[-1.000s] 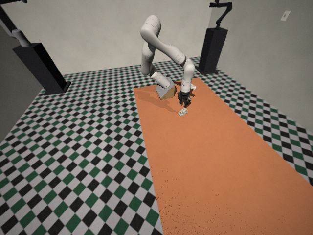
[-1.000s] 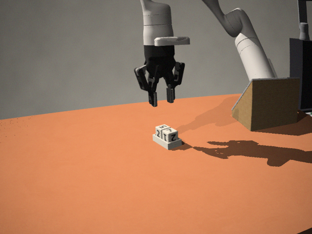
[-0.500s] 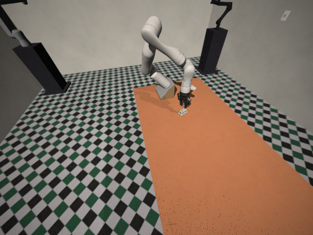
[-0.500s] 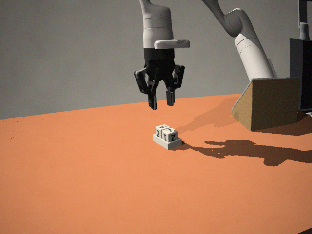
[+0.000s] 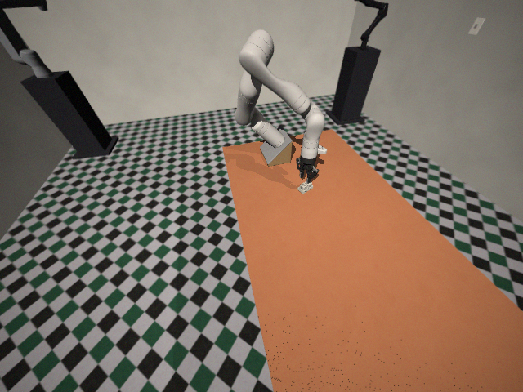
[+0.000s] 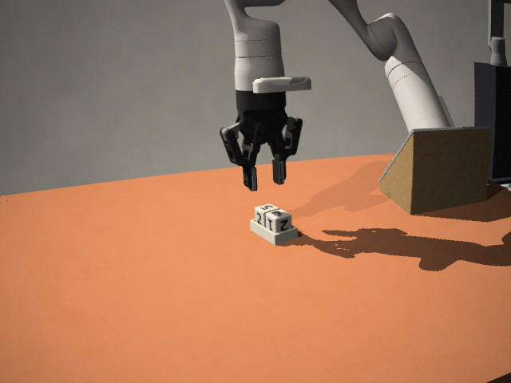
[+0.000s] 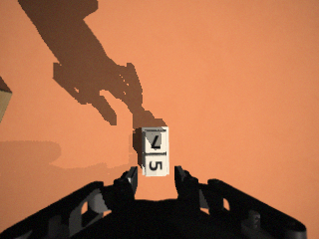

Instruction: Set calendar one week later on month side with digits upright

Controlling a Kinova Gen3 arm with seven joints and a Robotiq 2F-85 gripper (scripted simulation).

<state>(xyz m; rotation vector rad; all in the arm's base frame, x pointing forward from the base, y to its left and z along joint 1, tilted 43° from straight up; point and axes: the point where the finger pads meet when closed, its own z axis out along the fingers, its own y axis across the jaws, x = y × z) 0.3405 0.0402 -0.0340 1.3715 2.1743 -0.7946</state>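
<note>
A white robot arm (image 6: 258,49) reaches down over a long orange counter (image 6: 164,288), ending in a black two-fingered tool (image 6: 263,176). The tool hangs in the air above a small white block calendar (image 6: 273,225), pointing straight down, its fingers partly apart with nothing between them and clear space between the fingertips and the cubes. The calendar rests on the counter near the far end where the arm is mounted, roughly midway between the two long edges. It is a low white tray (image 6: 266,233) holding two white cubes side by side, touching each other. In the exterior view the near cube (image 6: 282,223) and the far cube (image 6: 263,215) show the digits 2, 1 and 2 on their visible side faces. From the wrist camera, looking down, the top faces read 7 (image 7: 156,140) and 5 (image 7: 156,165). A tan wedge-shaped base (image 6: 441,168) carrying the arm sits at the far end of the counter. The arm's dark shadow (image 6: 392,245) lies on the counter beside the calendar.
</note>
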